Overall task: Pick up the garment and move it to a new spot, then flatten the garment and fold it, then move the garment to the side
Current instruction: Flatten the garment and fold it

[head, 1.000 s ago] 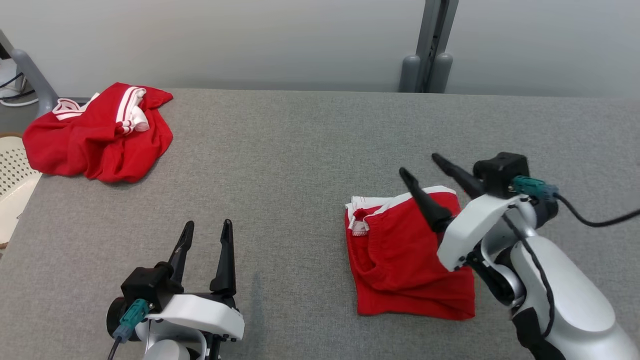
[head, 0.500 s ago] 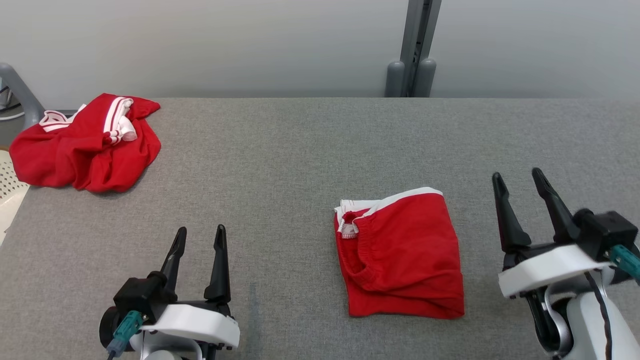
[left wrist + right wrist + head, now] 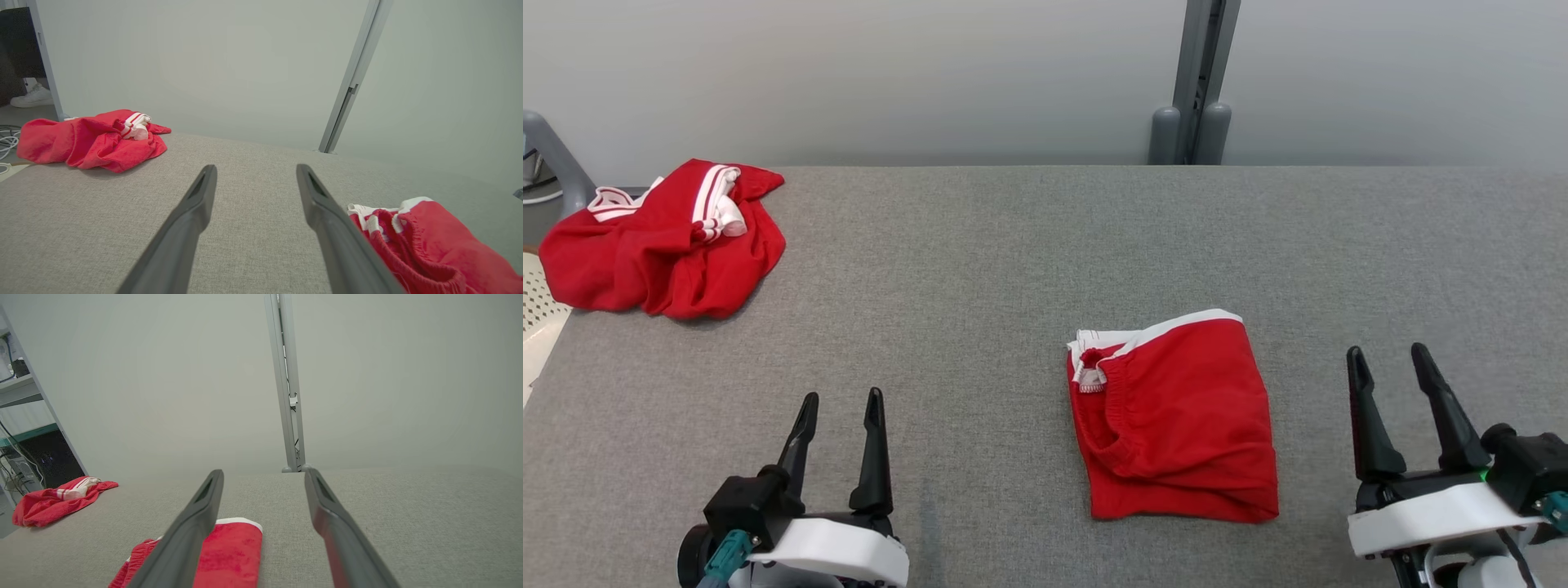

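The desk (image 3: 980, 269) is bare across its middle and along its right edge. A folded red garment (image 3: 1172, 416) lies toward the near edge, right of centre; a crumpled red garment (image 3: 658, 241) fills the far left corner. A grey post (image 3: 1192, 82) stands behind the far edge.

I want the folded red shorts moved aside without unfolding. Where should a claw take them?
Probably the smooth right edge of the shorts, coming in low from the right with the open right claw: the layers lie stacked there, while the waistband at the left is bunched and loose.
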Controlling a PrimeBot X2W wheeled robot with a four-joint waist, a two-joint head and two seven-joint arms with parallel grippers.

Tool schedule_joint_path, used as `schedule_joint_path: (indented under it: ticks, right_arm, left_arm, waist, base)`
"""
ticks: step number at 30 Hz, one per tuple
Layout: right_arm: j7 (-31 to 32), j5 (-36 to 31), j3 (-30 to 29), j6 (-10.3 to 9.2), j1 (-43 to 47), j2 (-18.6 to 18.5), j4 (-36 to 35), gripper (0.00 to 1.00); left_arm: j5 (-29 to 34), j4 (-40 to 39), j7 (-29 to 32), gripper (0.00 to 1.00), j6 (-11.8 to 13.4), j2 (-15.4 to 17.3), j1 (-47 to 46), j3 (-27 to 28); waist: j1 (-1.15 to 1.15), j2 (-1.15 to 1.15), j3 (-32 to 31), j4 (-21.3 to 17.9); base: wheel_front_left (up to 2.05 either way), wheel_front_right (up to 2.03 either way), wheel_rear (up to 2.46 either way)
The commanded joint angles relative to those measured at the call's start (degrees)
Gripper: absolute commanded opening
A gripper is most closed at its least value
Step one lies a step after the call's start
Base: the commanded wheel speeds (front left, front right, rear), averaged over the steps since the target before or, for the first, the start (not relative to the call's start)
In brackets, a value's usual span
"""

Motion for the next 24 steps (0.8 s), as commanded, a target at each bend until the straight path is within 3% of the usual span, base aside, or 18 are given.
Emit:
schedule_joint_path:
  ticks: [1, 24]
  right_arm:
    - [-0.30, 0.38, 0.37, 0.01, 0.48, -0.14, 0.40, 1.00]
    - [-0.40, 0.30, 0.92, 0.01, -0.51, -0.16, 2.37, 1.00]
  left_arm:
    - [0.52, 0.23, -0.07, 1.00, 0.10, 0.18, 0.17, 0.34]
    - [0.76, 1.55, -0.07, 1.00, -0.07, 0.01, 0.38, -0.09]
  waist:
    - [0.00, 0.00, -0.08, 0.05]
    - [0.00, 0.00, -0.64, 0.27]
  base:
    - [0.00, 0.00, 0.00]
    - [0.00, 0.00, 0.00]
